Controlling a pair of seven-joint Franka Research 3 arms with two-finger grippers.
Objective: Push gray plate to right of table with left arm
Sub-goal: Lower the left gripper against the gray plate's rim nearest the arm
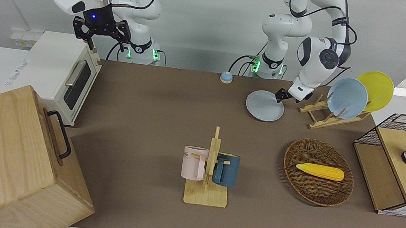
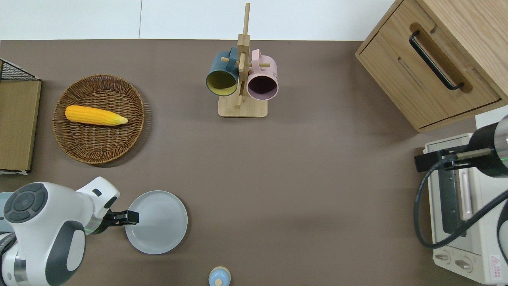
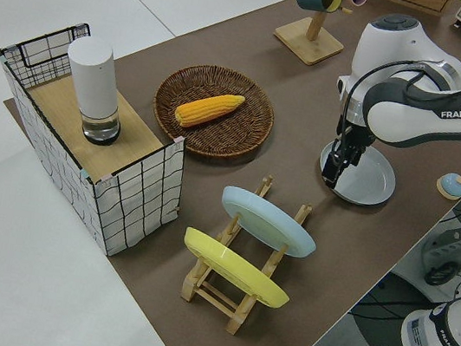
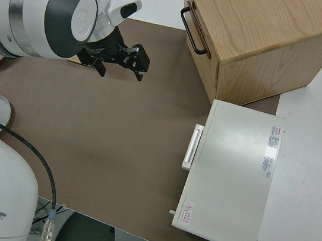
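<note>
While the right arm is parked, the left hand (image 2: 133,217), wide open, touches the gray plate's (image 2: 158,222) rim, lower left of overhead frame.

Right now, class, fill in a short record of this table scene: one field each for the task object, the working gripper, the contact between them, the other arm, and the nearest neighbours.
task object: round pale gray-blue plate, flat on the brown table
working gripper: left gripper, low at the plate's rim on the side toward the left arm's end
contact: appears to touch the rim; fingers are open
other arm: right gripper open, parked
neighbours: wooden plate rack holding a sky-blue plate and a yellow plate; small blue bell
</note>
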